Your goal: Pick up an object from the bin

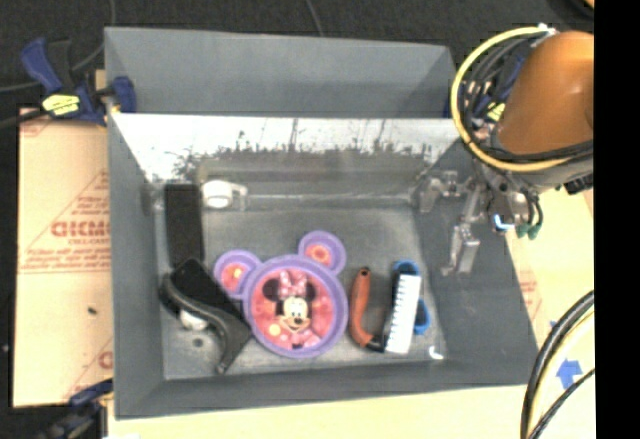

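Hovering near right wall of bin (482, 327); gripper (460, 249) spread or pressed together, cannot tell. Judging nearby blue-backed white brush (403, 307) light, stiff; pinching across narrow back looking safest.

Orange wrist cover (555, 92) sits at the upper right of the frame, ringed by looped cables (468, 92). Metal gripper (462, 245) hangs below it, right of centre, pointing down.
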Tool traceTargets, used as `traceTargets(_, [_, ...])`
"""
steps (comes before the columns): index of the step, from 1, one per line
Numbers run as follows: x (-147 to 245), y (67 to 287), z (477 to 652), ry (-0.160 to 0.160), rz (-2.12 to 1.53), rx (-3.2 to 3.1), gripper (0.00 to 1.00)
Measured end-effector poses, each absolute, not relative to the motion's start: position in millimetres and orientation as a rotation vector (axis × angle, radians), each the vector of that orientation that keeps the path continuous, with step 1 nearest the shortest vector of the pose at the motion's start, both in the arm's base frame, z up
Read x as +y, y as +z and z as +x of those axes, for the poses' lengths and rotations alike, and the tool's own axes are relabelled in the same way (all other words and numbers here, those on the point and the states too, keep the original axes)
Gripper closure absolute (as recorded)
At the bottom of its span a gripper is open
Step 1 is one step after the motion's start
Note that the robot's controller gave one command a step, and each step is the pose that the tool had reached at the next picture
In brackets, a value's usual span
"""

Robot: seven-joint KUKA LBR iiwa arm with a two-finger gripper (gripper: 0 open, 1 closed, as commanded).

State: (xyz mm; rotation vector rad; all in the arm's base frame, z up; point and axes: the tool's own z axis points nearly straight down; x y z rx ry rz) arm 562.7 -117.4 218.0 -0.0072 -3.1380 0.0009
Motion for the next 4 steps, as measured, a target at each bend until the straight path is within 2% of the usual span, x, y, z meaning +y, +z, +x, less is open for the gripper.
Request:
traceTargets(1, [-116.6,222.9,564.1,0.003,0.000,-3.146,0.00])
traceTargets(2, [-66.2,122.9,557.1,0.004,0.837,-3.033,0.00])
traceTargets(3, [-57.4,140.0,545.7,0.002,0.851,-3.030,0.00])
traceTargets(4, [-32.7,115.7,504.7,0.006,1.477,-2.780,0.00])
